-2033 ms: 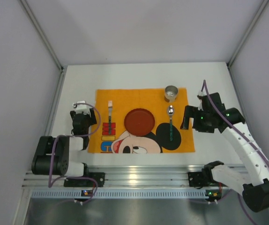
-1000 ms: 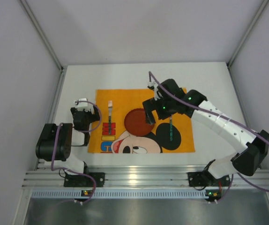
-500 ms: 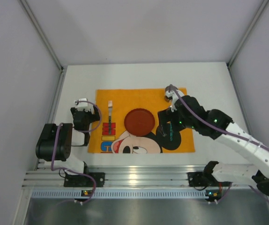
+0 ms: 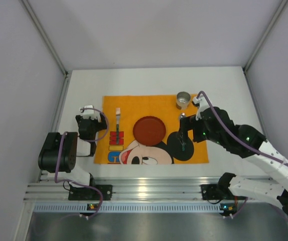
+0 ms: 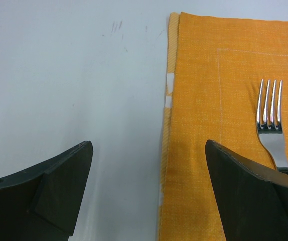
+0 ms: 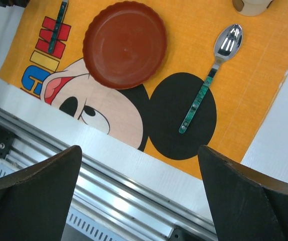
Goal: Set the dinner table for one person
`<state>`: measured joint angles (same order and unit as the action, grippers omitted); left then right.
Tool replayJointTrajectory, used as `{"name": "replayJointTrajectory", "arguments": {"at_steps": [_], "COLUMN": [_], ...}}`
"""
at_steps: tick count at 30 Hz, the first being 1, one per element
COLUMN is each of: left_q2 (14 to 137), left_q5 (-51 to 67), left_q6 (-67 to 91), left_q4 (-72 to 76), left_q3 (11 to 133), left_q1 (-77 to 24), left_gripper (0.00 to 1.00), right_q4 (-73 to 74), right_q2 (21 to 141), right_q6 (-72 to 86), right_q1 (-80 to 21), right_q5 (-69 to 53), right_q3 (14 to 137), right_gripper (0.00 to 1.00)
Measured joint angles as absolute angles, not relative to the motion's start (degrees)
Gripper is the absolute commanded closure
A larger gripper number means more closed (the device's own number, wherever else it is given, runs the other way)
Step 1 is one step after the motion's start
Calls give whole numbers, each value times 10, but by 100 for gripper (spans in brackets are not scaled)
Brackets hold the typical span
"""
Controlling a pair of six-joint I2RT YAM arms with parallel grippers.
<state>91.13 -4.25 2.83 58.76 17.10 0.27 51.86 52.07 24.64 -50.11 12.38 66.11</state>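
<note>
**Q:** Where does the setting stand?

**Me:** On the white surface (image 4: pixel 134 80), which spans the overhead view under the orange mouse-print placemat (image 4: pixel 134 103). The red plate (image 4: pixel 149 129) sits mid-cloth, with the fork (image 4: pixel 118 118) at its 9 o'clock, the spoon (image 6: pixel 209 85) at its 3 o'clock and the metal cup (image 4: pixel 183 99) at its 1 o'clock. I judge it all but done.

**Q:** And your jaws?

**Me:** Both pairs are spread and hold nothing. My right jaws hang above the spoon. My left jaws straddle the cloth's 9 o'clock edge, with the fork tines beside one finger.

**Q:** If the spoon needs a nudge?

**Me:** My right arm (image 4: pixel 219 128) is nearer. Seen from overhead, the spoon's long axis runs 12 to 6, parallel to the fork. In my right wrist view it slants 1 to 7 and lies toward 1 o'clock from the jaws.

**Q:** What does one view hide?

**Me:** Overhead, my arm covers part of the spoon's green handle. The right wrist camera shows the handle whole, lying on the black ear. The left wrist camera shows the fork's tines, its neck and only the top of its handle.
</note>
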Motion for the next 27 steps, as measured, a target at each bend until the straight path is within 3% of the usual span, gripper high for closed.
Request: {"name": "replayJointTrajectory", "arguments": {"at_steps": [15, 27], "left_q2": [911, 911], "left_q5": [-43, -43], "left_q6": [28, 28], "left_q4": [588, 588], "left_q3": [171, 171], "left_q1": [3, 3], "left_gripper": [1, 1], "right_q4": [451, 396], "right_q2": [587, 560], "right_q6": [280, 312], "right_q1": [-501, -501], "right_q5": [210, 313], "right_q3": [729, 724], "right_gripper": [0, 0]}}
